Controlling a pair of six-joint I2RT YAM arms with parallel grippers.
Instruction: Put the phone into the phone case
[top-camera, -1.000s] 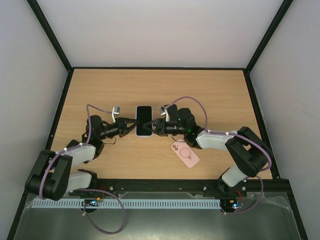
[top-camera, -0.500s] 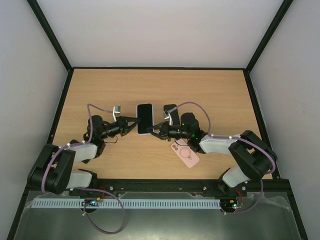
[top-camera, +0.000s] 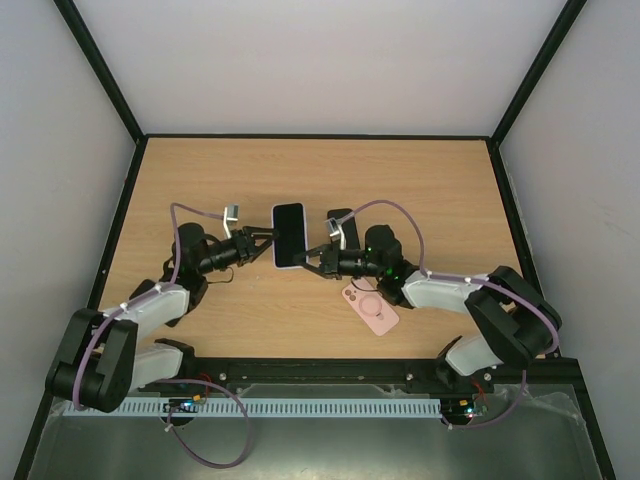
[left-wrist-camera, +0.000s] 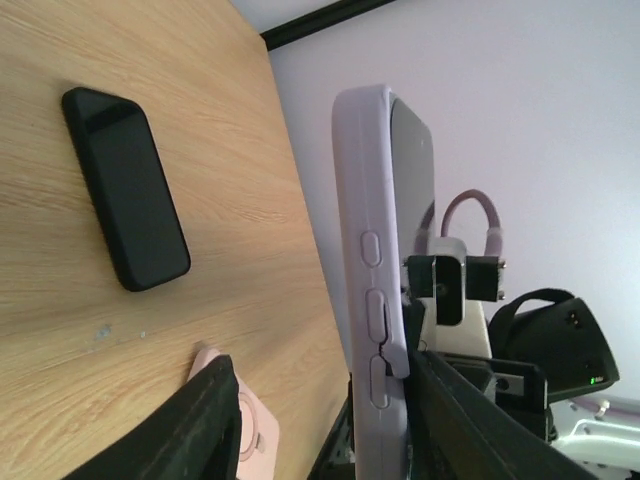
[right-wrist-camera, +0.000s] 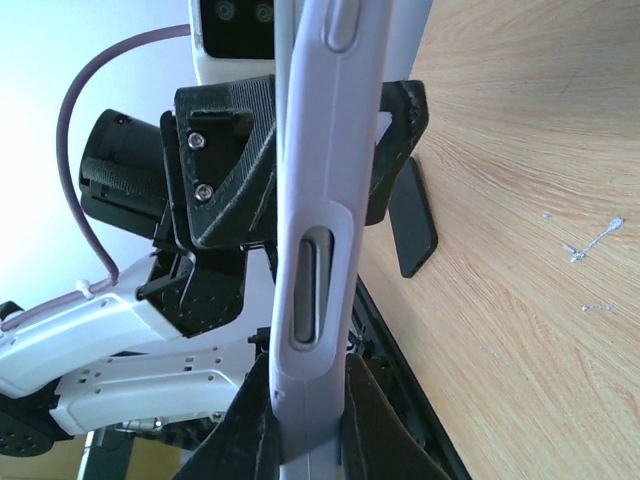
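Note:
A phone with a dark screen (top-camera: 288, 233) sits in a lilac phone case (left-wrist-camera: 372, 240) and is held off the table flat, screen up, between the two arms. My right gripper (right-wrist-camera: 310, 400) (top-camera: 309, 257) is shut on the case's long edge (right-wrist-camera: 312, 210). My left gripper (left-wrist-camera: 318, 365) (top-camera: 262, 239) is open, one finger on each side of the cased phone and a clear gap on the table side. By the side buttons the case's rim (left-wrist-camera: 395, 352) stands a little off the phone.
A black phone-shaped slab (top-camera: 340, 222) (left-wrist-camera: 125, 200) (right-wrist-camera: 412, 225) lies flat on the wooden table (top-camera: 200, 180) just behind the right gripper. A pink case with a ring on its back (top-camera: 370, 307) (left-wrist-camera: 245, 425) lies nearer the right arm. Black frame rails edge the table.
My left gripper has opened off the cased phone. My right gripper closed on it and now holds it alone. The phone has shifted slightly away from the arm bases.

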